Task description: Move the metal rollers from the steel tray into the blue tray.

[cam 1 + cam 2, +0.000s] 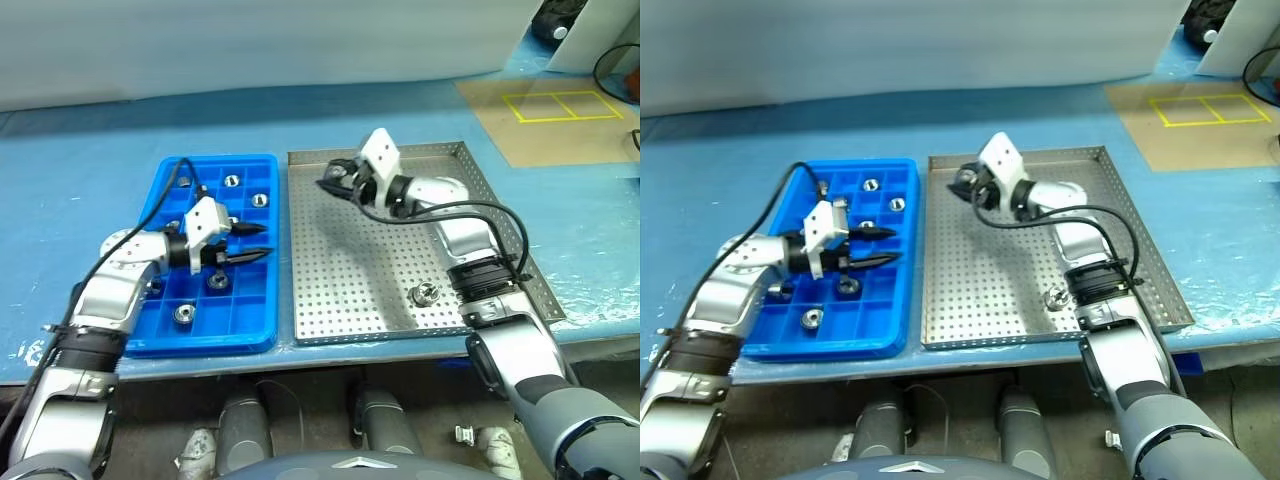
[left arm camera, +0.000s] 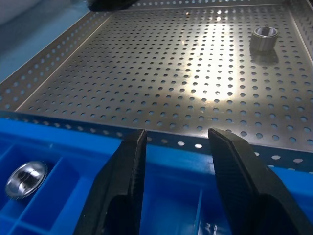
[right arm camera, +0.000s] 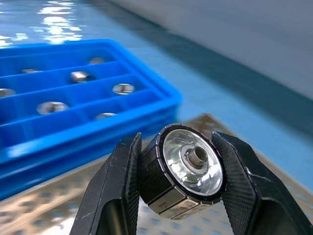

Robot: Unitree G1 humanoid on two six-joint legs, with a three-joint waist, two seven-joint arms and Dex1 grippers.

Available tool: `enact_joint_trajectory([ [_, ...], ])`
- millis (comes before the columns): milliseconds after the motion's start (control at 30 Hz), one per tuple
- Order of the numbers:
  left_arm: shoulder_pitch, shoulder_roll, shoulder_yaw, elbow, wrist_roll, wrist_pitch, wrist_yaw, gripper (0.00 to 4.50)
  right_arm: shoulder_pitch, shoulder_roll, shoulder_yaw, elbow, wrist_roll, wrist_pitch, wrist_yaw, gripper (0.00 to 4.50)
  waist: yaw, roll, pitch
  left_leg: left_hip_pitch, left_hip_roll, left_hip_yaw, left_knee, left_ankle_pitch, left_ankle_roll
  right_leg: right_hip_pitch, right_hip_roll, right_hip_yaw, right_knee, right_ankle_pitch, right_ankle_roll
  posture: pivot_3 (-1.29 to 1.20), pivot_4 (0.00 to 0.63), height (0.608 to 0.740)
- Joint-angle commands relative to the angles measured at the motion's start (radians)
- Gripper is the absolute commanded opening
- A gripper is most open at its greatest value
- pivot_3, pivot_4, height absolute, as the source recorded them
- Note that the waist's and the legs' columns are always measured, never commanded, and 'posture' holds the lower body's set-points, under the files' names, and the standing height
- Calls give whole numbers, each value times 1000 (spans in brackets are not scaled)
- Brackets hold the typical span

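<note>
A blue-covered table (image 1: pixel 80 180) carries the blue tray (image 1: pixel 262 330) and steel tray (image 1: pixel 340 300) side by side. My right gripper (image 3: pixel 173 171) hangs over the steel tray's far corner, clamped on a roller (image 3: pixel 188 169). My left gripper (image 1: pixel 250 243), jaws parted and empty, hovers over the blue tray; another roller (image 1: pixel 425 294) lies beside my right forearm.

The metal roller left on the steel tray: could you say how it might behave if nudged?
The metal roller looks rigid, probably heavy for its size. Standing on end on the steel tray, it would likely slide; tipped over, its round side could roll. Its shiny surface may be slippery.
</note>
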Motion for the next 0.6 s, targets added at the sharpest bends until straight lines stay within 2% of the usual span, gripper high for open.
enact_joint_trajectory([
  [33,73,73,122,-123,-49,51,43,2144,-51,36,21,7,26,-17,63,1819,7,0,0,0,0,0,0,0,0,0,0,0,0,0,0,53,150,740],
  [167,185,135,255,-226,-115,129,78,2144,-74,73,59,53,26,-39,154,1819,27,-1,0,0,0,-2,-1,1,-2,0,0,-2,1,0,0,128,150,740],
  [300,445,180,480,-436,-219,262,85,2144,-93,104,115,109,24,-68,287,1819,42,-2,1,-1,0,-3,-4,1,-2,-1,0,-3,-2,-1,-1,238,150,740],
  [367,521,182,544,-491,-240,291,105,2144,-96,115,133,131,23,-77,336,1819,64,-2,1,-2,1,-4,-8,1,-3,-1,0,-6,-3,-2,-2,263,150,740],
  [467,583,166,597,-555,-269,326,149,2144,-104,149,152,202,-5,-125,346,1819,101,-2,1,-2,2,-6,-11,3,-5,-1,0,-10,-3,-3,-5,325,150,740],
  [600,633,142,590,-626,-274,339,197,2144,-146,204,149,313,-29,-190,317,1819,126,-2,1,-2,1,-7,-12,3,-6,-1,-1,-10,-2,-4,-5,353,150,740],
])
